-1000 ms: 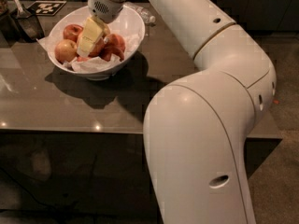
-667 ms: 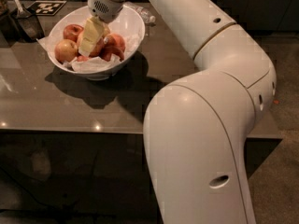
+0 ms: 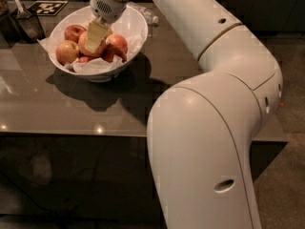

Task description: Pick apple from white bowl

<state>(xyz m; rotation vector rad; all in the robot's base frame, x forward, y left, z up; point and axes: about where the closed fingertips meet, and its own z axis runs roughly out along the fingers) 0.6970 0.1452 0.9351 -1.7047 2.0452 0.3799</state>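
The white bowl (image 3: 136,25) stands on the dark table at the upper left, lined with crumpled white paper and holding several apples. The apple (image 3: 82,42), pale orange-pink, lies in the middle of the bowl. My gripper (image 3: 95,36) reaches down into the bowl from above and sits right on this apple, covering much of its right side. A paler yellowish apple (image 3: 66,51) lies to its left, a red one (image 3: 74,31) behind it and darker red ones (image 3: 117,44) to its right.
The white arm (image 3: 214,80) fills the right half of the view above the grey table (image 3: 57,104). A dark container with a utensil (image 3: 26,23) stands left of the bowl. A marker tag (image 3: 47,7) lies behind it. A clear wrapper (image 3: 147,15) lies behind the bowl.
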